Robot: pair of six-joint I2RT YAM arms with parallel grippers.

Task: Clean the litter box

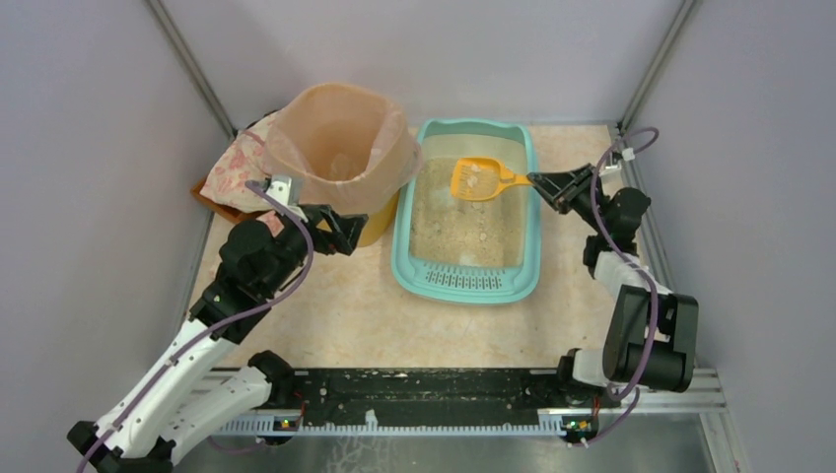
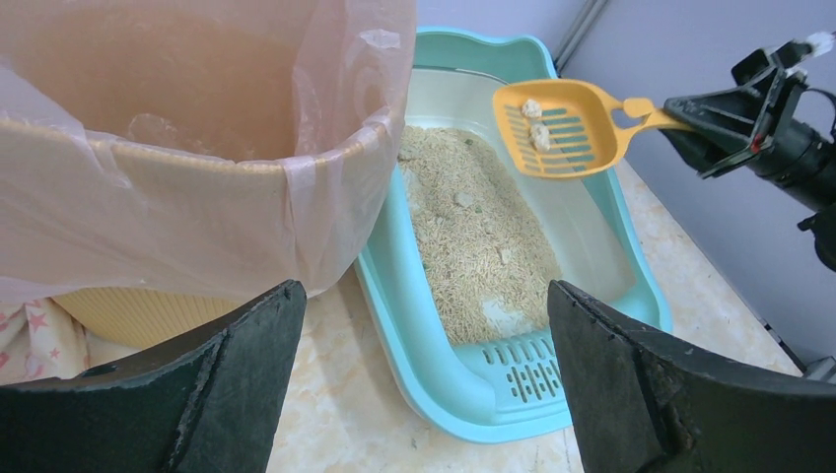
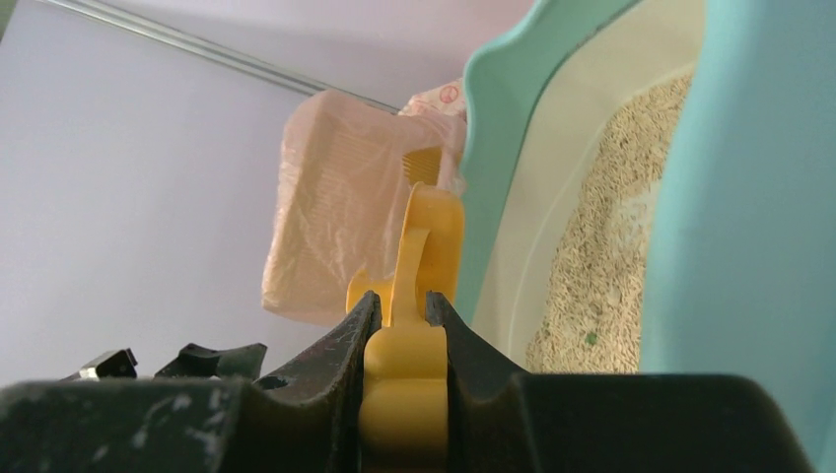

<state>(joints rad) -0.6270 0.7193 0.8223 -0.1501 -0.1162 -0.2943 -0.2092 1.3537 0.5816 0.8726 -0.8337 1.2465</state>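
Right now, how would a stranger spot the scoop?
Find the big teal litter box in the middle of the table. Over its sandy far end hangs a yellow-orange slotted scoop, pinched by the right gripper. Nothing else is held in the air.

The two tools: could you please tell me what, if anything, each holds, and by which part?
The right tool is shut on the orange slotted plastic scoop, gripping the end of its handle. The left tool is open and holds nothing.

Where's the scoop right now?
In the top view the orange scoop is held right of centre, raised over the far half of the litter box, its handle clamped in the right gripper; the lined bin stands just to its left.
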